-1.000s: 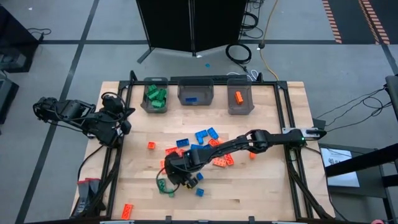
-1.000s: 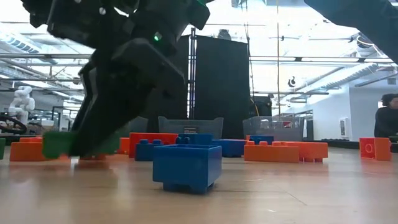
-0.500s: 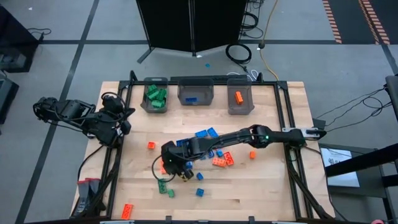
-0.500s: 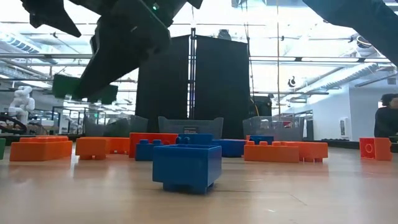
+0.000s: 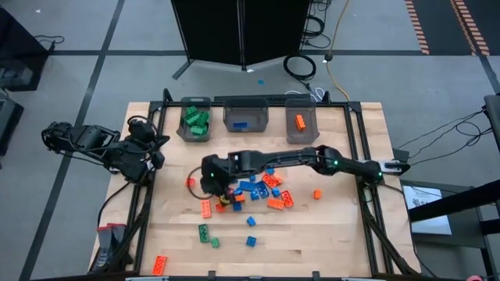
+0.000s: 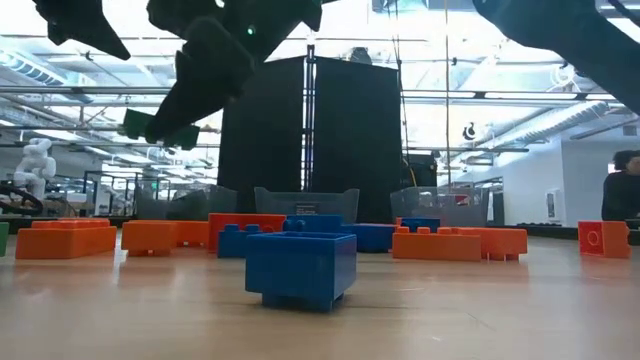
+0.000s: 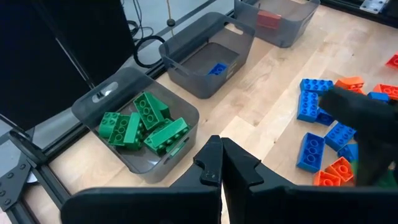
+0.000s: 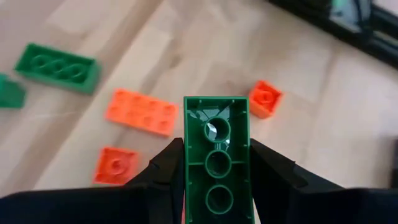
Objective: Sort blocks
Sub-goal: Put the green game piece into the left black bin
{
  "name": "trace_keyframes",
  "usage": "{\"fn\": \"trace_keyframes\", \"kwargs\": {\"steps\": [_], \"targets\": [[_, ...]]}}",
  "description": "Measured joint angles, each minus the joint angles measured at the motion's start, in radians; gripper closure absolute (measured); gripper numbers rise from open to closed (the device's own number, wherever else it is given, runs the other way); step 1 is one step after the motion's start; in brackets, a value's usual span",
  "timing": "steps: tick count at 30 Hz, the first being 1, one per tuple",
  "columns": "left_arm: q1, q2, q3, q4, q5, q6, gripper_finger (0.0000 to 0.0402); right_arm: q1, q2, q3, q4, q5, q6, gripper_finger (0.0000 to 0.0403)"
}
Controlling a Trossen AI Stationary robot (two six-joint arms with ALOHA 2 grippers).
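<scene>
Wooden table (image 5: 328,242) is spanned by the right arm; the green bin (image 5: 195,123) lies up and left of the right gripper (image 5: 212,176), with the left gripper (image 7: 221,163) parked nearby, fingers pressed together. A green brick (image 8: 217,163) is clamped lengthwise between the right fingers, lifted above the scattered blocks (image 5: 262,187).

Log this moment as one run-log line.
right gripper: jaws shut on green studded plastic brick, lifted | left gripper: shut, waiting beside table edge

Pincer (image 8: 216,180) gripping green block (image 8: 216,155), orange blocks (image 8: 140,111) below
</scene>
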Motion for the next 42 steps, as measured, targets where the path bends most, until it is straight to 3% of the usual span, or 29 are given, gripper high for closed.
{"fn": "trace_keyframes", "kwargs": {"steps": [8, 22, 42], "targets": [[0.000, 0.000, 0.000, 0.000, 0.000, -0.002, 0.0402, -0.085, 0.000, 0.000, 0.118, 0.000, 0.014, 0.0283], [0.000, 0.000, 0.000, 0.001, -0.009, -0.006, 0.0402, -0.224, 0.000, 0.000, 0.398, -0.001, 0.174, 0.0283], [0.000, 0.000, 0.000, 0.000, -0.025, -0.006, 0.0402, -0.337, 0.089, 0.002, 1.029, 0.119, 0.424, 0.0283]]}}
